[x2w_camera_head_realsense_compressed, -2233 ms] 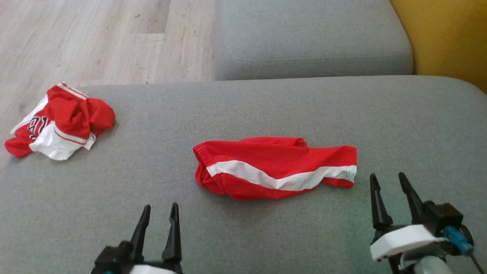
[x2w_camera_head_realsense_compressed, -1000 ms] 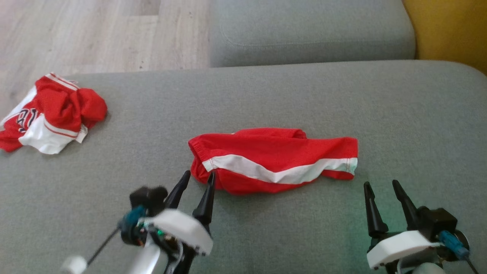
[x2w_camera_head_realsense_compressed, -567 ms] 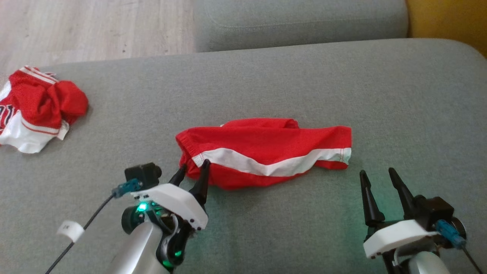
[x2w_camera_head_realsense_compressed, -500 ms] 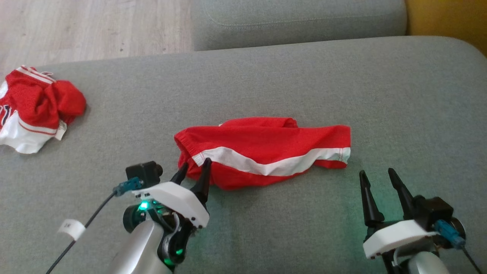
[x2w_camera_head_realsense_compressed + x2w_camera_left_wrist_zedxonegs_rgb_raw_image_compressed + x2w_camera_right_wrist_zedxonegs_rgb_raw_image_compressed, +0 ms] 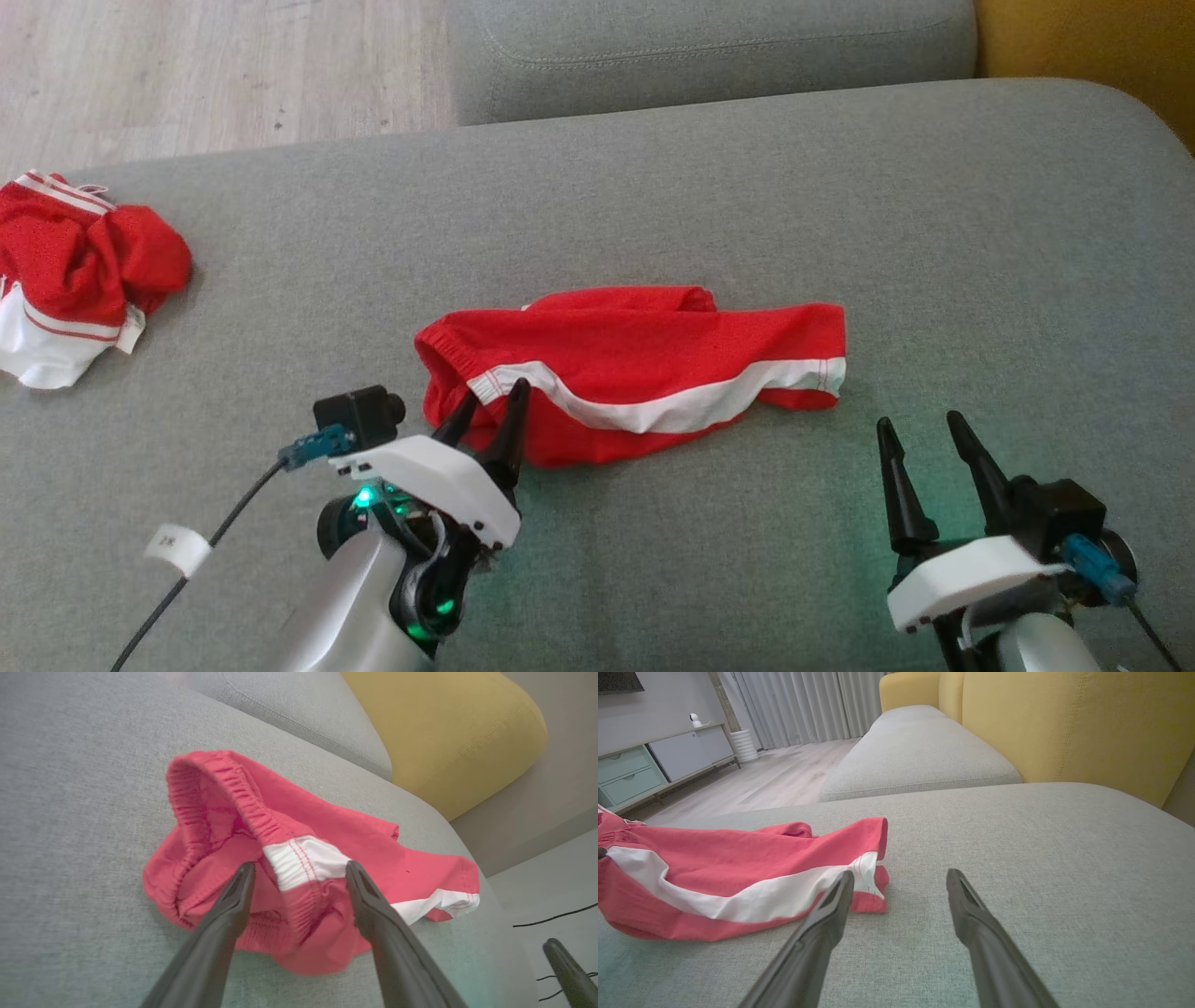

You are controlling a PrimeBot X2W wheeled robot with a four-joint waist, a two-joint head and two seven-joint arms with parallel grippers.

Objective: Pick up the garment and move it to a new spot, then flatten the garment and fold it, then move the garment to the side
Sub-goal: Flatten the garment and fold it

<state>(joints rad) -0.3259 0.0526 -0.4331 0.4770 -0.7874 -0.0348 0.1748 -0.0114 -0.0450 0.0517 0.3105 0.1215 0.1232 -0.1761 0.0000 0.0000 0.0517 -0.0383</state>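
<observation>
Red shorts with a white stripe, lying bunched lengthwise midway on the grey cushion, waistband end toward the left. Left gripper spread wide, straddling the waistband at the stripe's end, tips at the cloth, nothing pinched. Right gripper likewise spread and empty, just short of the shorts' leg hem, over bare cushion. Another red-and-white garment crumpled at the cushion's left edge, well apart.
</observation>
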